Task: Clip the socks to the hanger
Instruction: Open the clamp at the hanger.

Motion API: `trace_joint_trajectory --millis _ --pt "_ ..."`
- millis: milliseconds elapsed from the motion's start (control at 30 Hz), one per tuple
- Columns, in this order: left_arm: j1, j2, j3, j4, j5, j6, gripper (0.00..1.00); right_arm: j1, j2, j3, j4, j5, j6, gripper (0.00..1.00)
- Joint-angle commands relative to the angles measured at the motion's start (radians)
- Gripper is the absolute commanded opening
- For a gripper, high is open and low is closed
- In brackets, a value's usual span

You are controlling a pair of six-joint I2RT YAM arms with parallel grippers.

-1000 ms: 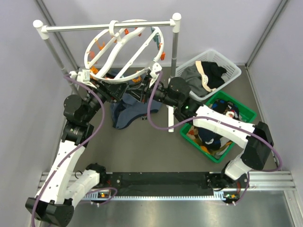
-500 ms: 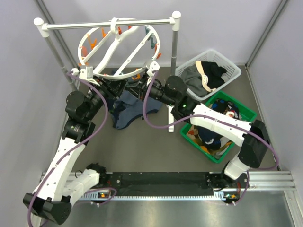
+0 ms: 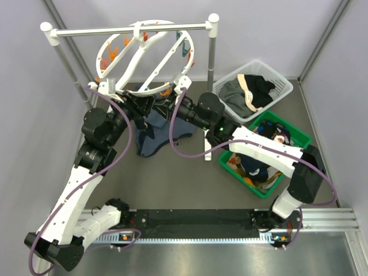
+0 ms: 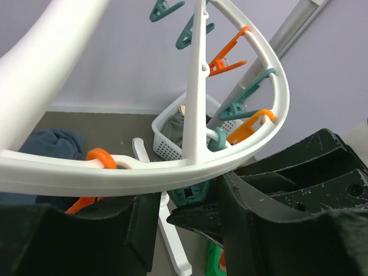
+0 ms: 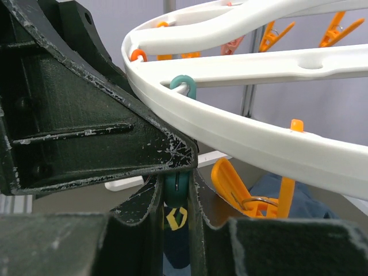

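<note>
Right wrist | right fingers (image 5: 198,198) pinched teal clip (image 5: 175,190), hanger (image 5: 259,144) just above | left fingers (image 4: 146,218) stood open astride same clip (image 4: 192,198) | risk: hanger swing could tear pinched clip free

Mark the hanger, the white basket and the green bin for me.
hanger (image 4: 149,175), left wrist view, on its white outer rim.
white basket (image 3: 273,102), top view, on its near lattice wall.
green bin (image 3: 293,129), top view, on its far rim.

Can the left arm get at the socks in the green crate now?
Probably not: the left gripper is up at the hanger, and the right arm lies between it and the socks in the green crate.
</note>
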Motion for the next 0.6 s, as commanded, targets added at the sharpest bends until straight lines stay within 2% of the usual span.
trace_joint_trajectory --millis 0,200,300,400,567 --pt "-0.009 0.003 0.061 0.073 -0.024 -0.042 0.50 0.037 0.027 0.023 -0.039 -0.008 -0.039 0.00" --pt "-0.014 -0.003 0.059 0.059 -0.035 -0.045 0.52 0.047 0.041 0.017 -0.021 0.014 -0.037 0.00" --pt "-0.016 0.000 0.059 0.050 -0.055 -0.042 0.49 0.051 0.044 0.018 -0.018 0.027 -0.039 0.00" --pt "-0.017 0.005 0.061 0.046 -0.072 -0.037 0.46 0.053 0.047 0.013 -0.015 0.036 -0.066 0.00" --pt "-0.019 0.021 0.061 0.046 -0.089 -0.011 0.31 0.054 0.048 -0.002 -0.009 0.061 -0.071 0.00"
